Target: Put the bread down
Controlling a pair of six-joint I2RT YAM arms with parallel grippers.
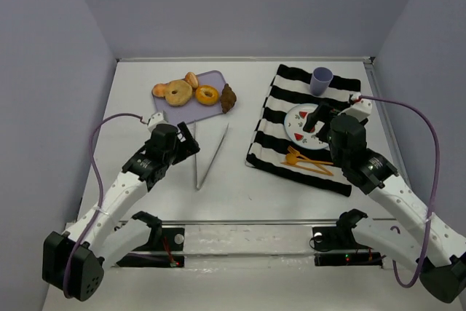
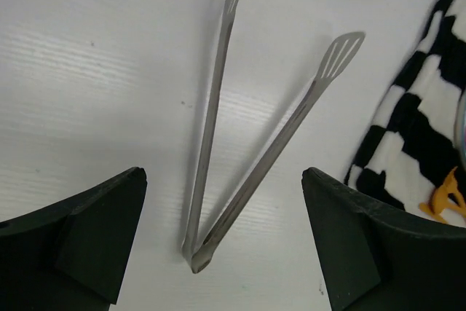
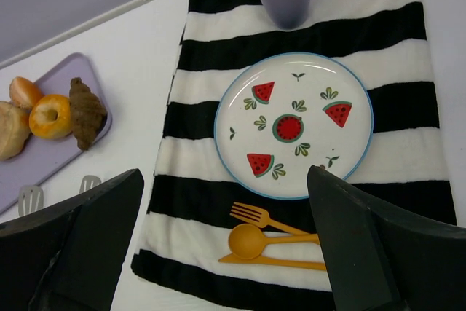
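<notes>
White tabletop fills the space under your left arm and striped cloth that under your right, and you have each gripper parked over the thing it seems meant for. Your left gripper (image 2: pixel 224 180) hangs with its jaws spread wide, holding nothing; the metal tongs (image 2: pixel 247 172) lie flat between them, hinge end nearest the wrist and the two slotted tips fanning away ahead, so the jaws look lined up to close on the tongs' arms. The bread (image 3: pixel 87 112) sits past those tips, ahead of the left jaws, on the outer edge of the lavender tray (image 3: pixel 80 67) just beside the doughnut (image 3: pixel 49 116), probably the easiest piece to reach without disturbing the rest. Your right gripper (image 3: pixel 224 174) is likewise wide and empty, with the watermelon plate (image 3: pixel 291 78) ahead and off towards its right finger on the striped cloth (image 3: pixel 189 158); the bread is well off beyond its left finger. I judge the plate to be the likely landing spot, bare as it is.
</notes>
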